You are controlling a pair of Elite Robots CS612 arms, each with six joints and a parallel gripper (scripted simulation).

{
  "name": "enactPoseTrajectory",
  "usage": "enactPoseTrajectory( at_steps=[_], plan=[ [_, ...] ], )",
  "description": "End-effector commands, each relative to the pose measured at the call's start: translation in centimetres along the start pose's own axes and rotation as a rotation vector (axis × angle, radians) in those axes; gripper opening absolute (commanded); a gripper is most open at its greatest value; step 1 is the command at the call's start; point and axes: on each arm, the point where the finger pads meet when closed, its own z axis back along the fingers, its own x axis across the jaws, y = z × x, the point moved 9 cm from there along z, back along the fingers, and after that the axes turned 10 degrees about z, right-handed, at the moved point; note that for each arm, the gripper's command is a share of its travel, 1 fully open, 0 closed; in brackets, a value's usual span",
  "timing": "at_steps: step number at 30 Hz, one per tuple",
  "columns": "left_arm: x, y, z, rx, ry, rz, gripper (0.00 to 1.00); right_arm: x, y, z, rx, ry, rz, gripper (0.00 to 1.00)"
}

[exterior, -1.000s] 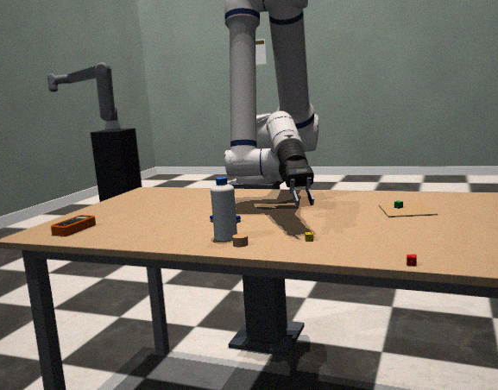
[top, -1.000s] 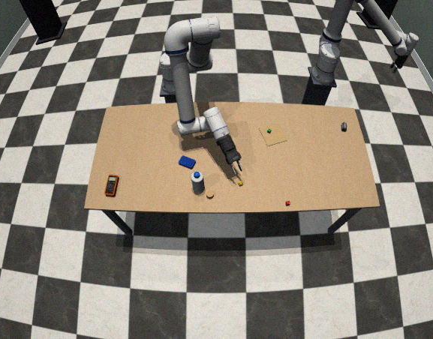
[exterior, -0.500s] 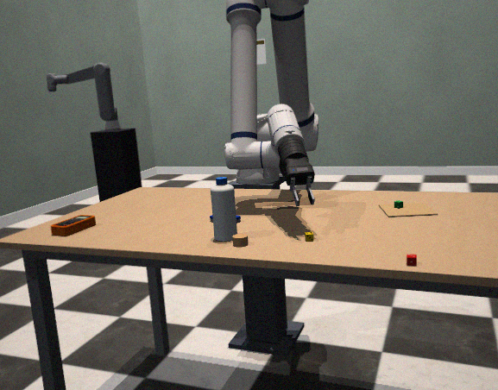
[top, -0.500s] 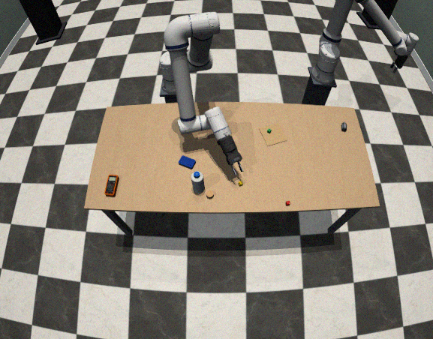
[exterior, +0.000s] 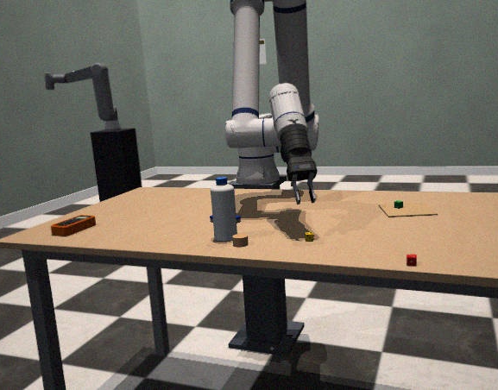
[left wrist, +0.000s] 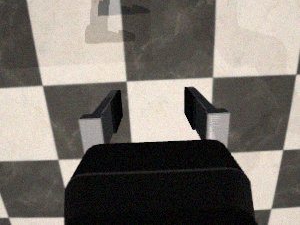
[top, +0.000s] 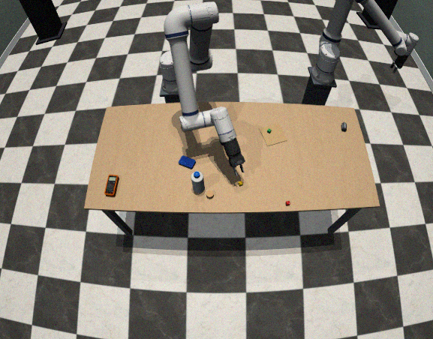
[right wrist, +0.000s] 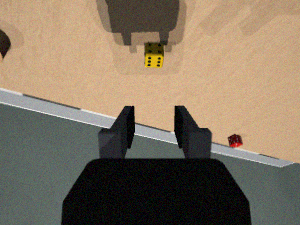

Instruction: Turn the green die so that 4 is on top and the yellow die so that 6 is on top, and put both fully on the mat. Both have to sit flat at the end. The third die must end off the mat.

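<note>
The green die point(top: 269, 130) point(exterior: 398, 204) sits on the thin tan mat point(top: 276, 137) point(exterior: 416, 210); its pips are too small to read. The yellow die point(top: 240, 183) point(exterior: 309, 236) point(right wrist: 154, 60) lies flat on the table, off the mat; its bright face, which looks like the top, shows 6, and a shaded side shows 4. The red die point(top: 287, 203) point(exterior: 412, 260) point(right wrist: 235, 141) lies off the mat near the front edge. My right gripper point(top: 239, 173) point(exterior: 305, 202) point(right wrist: 154, 118) is open and empty, tilted, above and behind the yellow die. My left gripper point(top: 394, 67) point(left wrist: 152, 101) is open and empty over the floor.
A bottle point(top: 197, 184) point(exterior: 223, 213) and a round brown piece point(top: 210, 194) point(exterior: 240, 240) stand left of the yellow die. A blue block point(top: 187, 162) lies behind the bottle. An orange multimeter point(top: 111, 185) point(exterior: 73, 225) is far left, a dark mouse-like object point(top: 344, 127) far right.
</note>
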Motion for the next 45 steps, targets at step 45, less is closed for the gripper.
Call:
enactPoseTrajectory(
  at_steps=[45],
  plan=[
    [0.0,0.0,0.1,-0.001,0.001,0.000,1.00,-1.9,-10.9,-3.3,0.762,-0.134,0.001,0.70]
  ],
)
